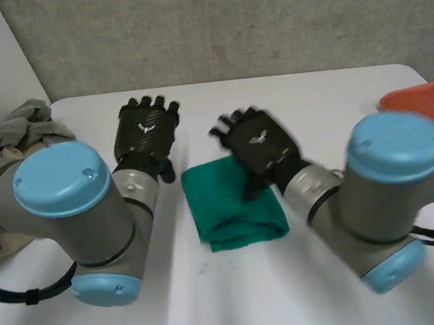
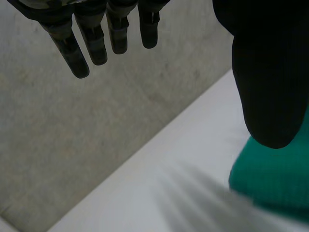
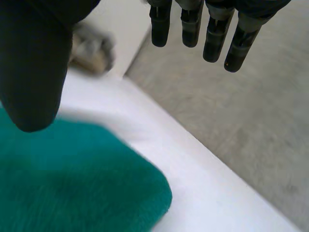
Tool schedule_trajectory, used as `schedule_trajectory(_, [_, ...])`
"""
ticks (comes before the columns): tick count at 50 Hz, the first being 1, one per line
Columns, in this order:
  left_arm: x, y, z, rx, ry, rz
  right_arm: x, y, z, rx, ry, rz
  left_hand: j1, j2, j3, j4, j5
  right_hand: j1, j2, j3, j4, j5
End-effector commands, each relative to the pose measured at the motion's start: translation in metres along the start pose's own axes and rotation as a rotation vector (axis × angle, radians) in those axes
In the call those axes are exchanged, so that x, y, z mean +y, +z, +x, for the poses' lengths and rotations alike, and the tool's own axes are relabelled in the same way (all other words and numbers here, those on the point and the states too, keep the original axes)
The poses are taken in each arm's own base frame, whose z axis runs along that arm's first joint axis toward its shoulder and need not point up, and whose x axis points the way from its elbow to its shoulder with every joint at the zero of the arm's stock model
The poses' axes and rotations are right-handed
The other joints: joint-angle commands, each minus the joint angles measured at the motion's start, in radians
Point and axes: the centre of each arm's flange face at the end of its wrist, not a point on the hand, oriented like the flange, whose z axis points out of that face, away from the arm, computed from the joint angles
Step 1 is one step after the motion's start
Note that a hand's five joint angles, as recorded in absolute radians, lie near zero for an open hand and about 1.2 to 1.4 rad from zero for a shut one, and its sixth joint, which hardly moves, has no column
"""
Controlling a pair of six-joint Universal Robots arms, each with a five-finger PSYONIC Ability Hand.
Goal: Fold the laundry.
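Starting at the left hand (image 1: 146,131): fingers (image 2: 91,43) straight, a little spread, thumb held wide, nothing in the grasp. Raised off the table (image 1: 311,100) just left of the cloth (image 1: 236,203), by its far left corner, not touching it.

Over to the right hand (image 1: 258,145): fingers (image 3: 190,26) straight too, close side by side, thumb apart from them, pinching nothing. Hovering over the cloth's far right corner, apparently lifted clear of it.

And the cloth itself: green, lying near the middle of the table between the two arms, already gathered into a compact, roughly square packet, with a doubled layer showing along its near edge.

Further out: a grey pile (image 1: 21,127) of crumpled laundry well to the left of the cloth, at the table's edge. Something orange (image 1: 422,99) well to the right of the cloth, too blurred to name.

Reads as a pause between folds, both hands let go and up. Looks well along for this one piece, with the pile not yet touched.

Next, probably one of two things. Either dropping both hands to the cloth's edge, pinching the corners and laying one half squarely over the other, or leaving the cloth and reaching left for the pile. Calls for an even grip at both corners to keep the layers from sliding apart.
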Motion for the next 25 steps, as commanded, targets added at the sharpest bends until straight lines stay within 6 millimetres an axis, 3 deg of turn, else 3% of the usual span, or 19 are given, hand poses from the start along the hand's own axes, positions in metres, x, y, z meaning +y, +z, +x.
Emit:
schedule_trajectory(1, [-0.025,-0.003,0.027,0.11,-0.061,0.09,-0.012,-0.005,0.057,0.092,0.356,-0.032,0.001,-0.016,-0.024,-0.014,-0.032,-0.028,-0.045,-0.042,-0.06,-0.071])
schedule_trajectory(5, [-0.015,-0.002,0.041,0.18,-0.064,0.055,0.0,0.002,0.063,0.074,0.382,-0.12,0.003,-0.013,-0.021,-0.011,-0.029,-0.028,-0.045,-0.042,-0.06,-0.071])
schedule_trajectory(8, [0.002,-0.002,0.049,0.203,-0.05,-0.021,0.023,0.015,0.06,0.053,0.391,-0.21,0.009,-0.007,-0.015,-0.005,-0.023,-0.028,-0.045,-0.042,-0.06,-0.071])
schedule_trajectory(18, [0.051,-0.012,0.054,0.221,0.03,-0.283,0.079,0.034,0.05,0.01,0.298,-0.392,0.001,-0.016,-0.024,-0.014,-0.032,-0.028,-0.045,-0.042,-0.06,-0.071])
schedule_trajectory(21, [0.056,-0.014,0.055,0.231,0.038,-0.309,0.085,0.034,0.048,-0.003,0.262,-0.42,0.003,-0.013,-0.021,-0.011,-0.029,-0.028,-0.045,-0.042,-0.06,-0.071])
schedule_trajectory(25, [0.05,-0.012,0.053,0.234,0.034,-0.297,0.079,0.033,0.051,-0.003,0.188,-0.417,0.003,-0.013,-0.021,-0.011,-0.029,-0.028,-0.045,-0.042,-0.06,-0.071])
